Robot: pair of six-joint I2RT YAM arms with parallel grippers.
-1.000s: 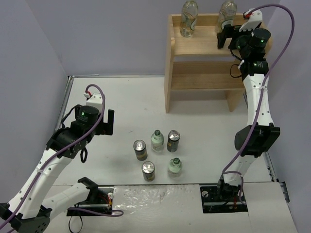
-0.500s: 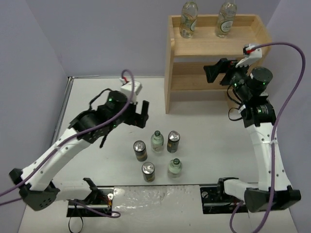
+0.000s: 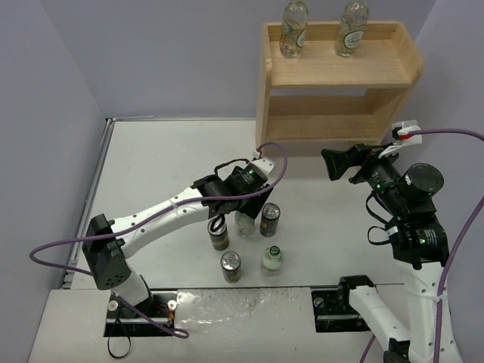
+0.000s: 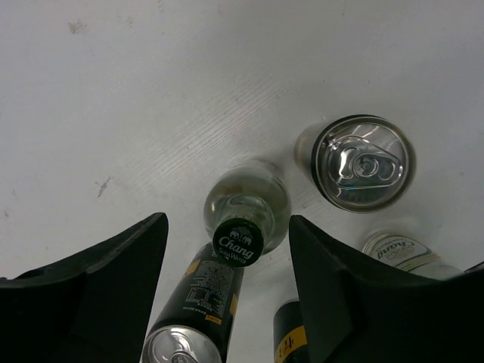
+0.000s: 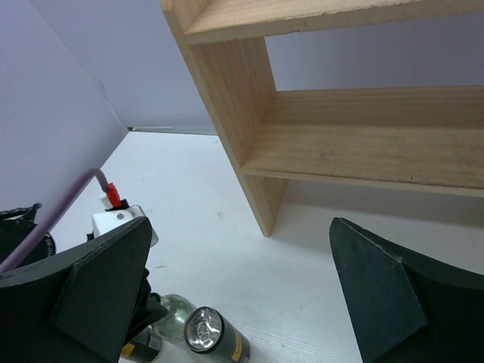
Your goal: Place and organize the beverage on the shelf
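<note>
The shelf (image 3: 333, 72) stands at the back right with two clear bottles (image 3: 295, 30) (image 3: 352, 29) on its top tier. On the table stands a cluster: a dark-capped bottle (image 3: 243, 221), a second bottle (image 3: 272, 259) and three dark cans (image 3: 270, 219) (image 3: 218, 234) (image 3: 231, 266). My left gripper (image 3: 246, 206) hangs over the first bottle. In the left wrist view its cap (image 4: 238, 240) sits between the fingers (image 4: 121, 272) with gaps on both sides. My right gripper (image 3: 340, 162) is wide open and holds nothing, in the air before the shelf (image 5: 355, 151).
Walls close the left and back of the table (image 3: 166, 159). In the left wrist view a silver-topped can (image 4: 364, 162) stands right of the straddled bottle and another can (image 4: 193, 318) just below it. The right wrist view shows a can (image 5: 208, 333) and the shelf's side panel (image 5: 249, 113).
The left arm swung from the table's left side over the cluster, and its jaws narrowed around a bottle. The right arm drew back and down from the shelf's top tier.
</note>
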